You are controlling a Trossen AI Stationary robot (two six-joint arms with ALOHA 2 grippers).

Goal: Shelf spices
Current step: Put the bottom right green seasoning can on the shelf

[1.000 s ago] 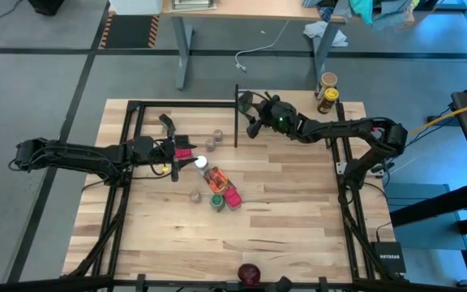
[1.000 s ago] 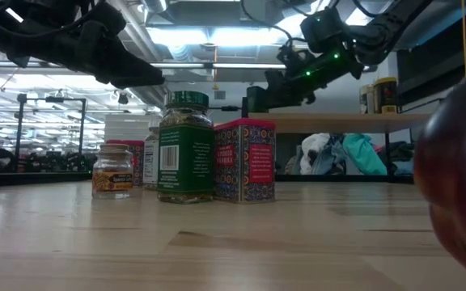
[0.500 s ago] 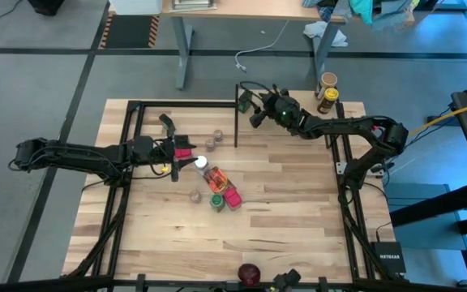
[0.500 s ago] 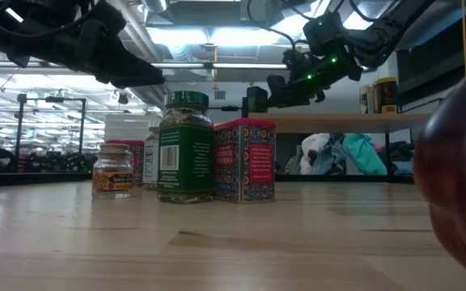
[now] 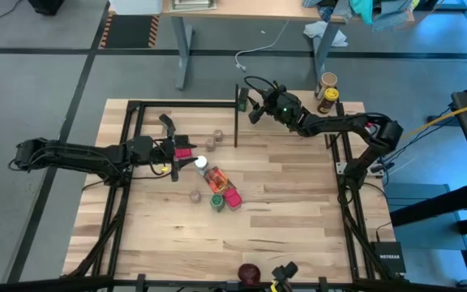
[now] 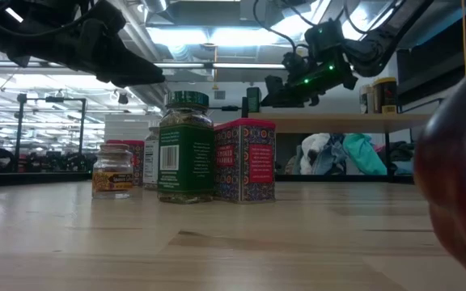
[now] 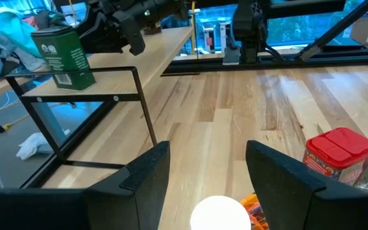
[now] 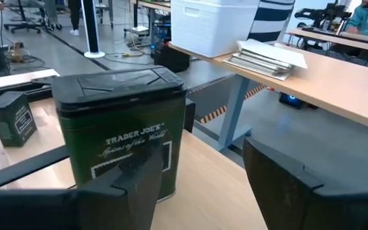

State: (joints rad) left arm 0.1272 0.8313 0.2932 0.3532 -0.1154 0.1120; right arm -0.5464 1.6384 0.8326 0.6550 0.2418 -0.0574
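Progress: early. Right gripper [image 5: 254, 104] sits open behind a dark green tin [image 8: 119, 131] standing on the shelf [image 6: 338, 121], not gripping it. Left gripper [image 7: 200, 172] gapes, empty, over a white-capped bottle [image 5: 202, 163]. Most spices remain clustered mid-table [image 5: 298, 211] (pale wood planks). Lab room beyond: desks, bright ceiling lights.

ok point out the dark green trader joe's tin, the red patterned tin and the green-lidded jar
dark green Trader Joe's tin [image 8: 123, 137]: right wrist view, on its front label
red patterned tin [image 6: 245, 162]: low view, middle of its front face
green-lidded glass jar [image 6: 184, 158]: low view, on its green label
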